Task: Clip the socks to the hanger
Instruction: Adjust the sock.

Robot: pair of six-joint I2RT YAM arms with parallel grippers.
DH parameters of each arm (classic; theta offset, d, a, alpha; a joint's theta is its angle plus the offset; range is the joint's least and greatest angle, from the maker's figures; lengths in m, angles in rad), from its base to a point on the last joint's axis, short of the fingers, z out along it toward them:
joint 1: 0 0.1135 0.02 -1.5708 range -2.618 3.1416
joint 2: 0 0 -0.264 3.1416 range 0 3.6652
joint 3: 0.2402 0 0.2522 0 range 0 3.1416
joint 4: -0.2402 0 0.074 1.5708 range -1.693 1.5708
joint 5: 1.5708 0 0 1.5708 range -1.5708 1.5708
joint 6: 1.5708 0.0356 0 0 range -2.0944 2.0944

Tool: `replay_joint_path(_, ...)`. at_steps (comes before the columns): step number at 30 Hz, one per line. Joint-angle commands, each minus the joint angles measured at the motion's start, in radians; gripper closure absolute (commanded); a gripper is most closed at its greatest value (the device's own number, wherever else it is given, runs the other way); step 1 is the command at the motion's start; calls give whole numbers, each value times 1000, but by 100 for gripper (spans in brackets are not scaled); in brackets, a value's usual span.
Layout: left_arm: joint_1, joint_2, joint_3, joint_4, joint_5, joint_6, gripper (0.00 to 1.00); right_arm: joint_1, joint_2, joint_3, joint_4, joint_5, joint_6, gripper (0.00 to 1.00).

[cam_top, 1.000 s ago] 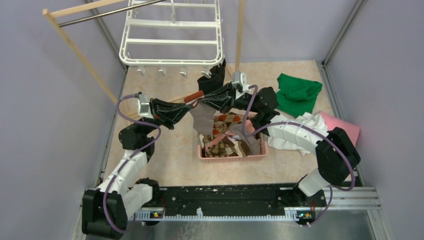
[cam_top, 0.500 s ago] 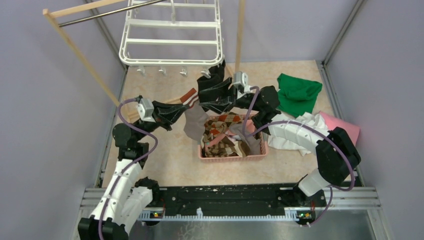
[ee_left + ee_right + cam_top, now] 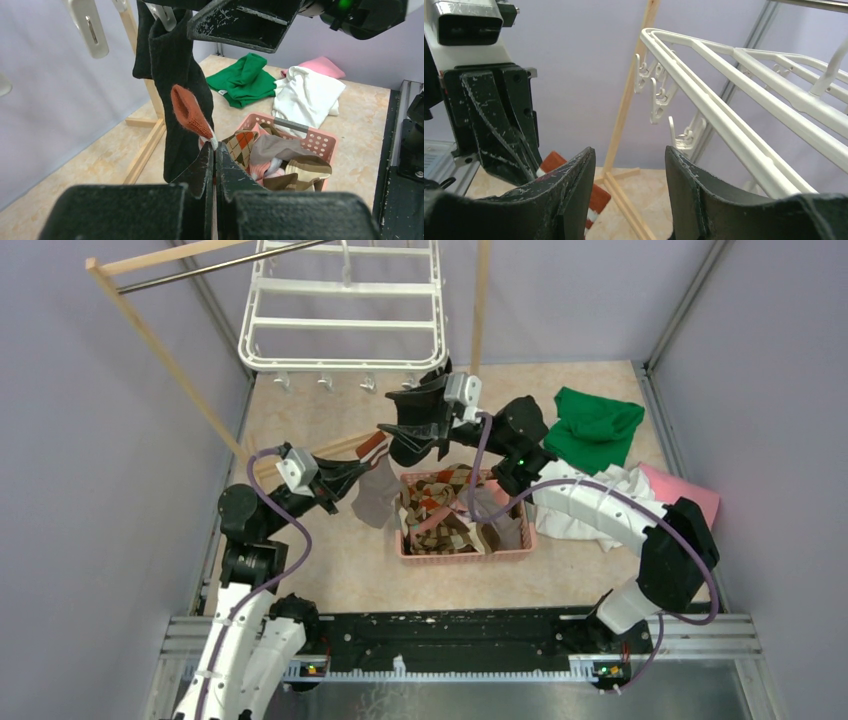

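Left tool is clamped tight, pinching a grey sock by its rust cuff. The sock dangles above the desk, just left of the pink basket, where more socks lie heaped. Right tool is spread wide, nothing between its fingers, up beside the near rail of the hanger. A black sock hangs from a clip at that rail's right end.

my left arm is bent and reaches forward, left gripper jaws pressed together, pinching a sock by the cuff. my right arm stretches forward-left, right gripper raised, jaws parted.
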State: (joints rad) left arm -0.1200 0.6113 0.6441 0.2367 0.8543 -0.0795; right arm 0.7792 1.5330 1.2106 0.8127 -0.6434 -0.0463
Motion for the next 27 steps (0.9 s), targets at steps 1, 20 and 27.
replay_joint_path(1, 5, -31, -5, -37, -25, 37, 100, 58, -23, 52, -67, 173, -87, 47)
replay_joint_path(20, 5, -46, -67, 46, -39, 15, 100, 121, 73, 130, -69, 440, 30, 43)
replay_joint_path(27, 5, -29, -73, 79, -29, 3, 100, 138, 94, 152, -71, 518, 39, 43)
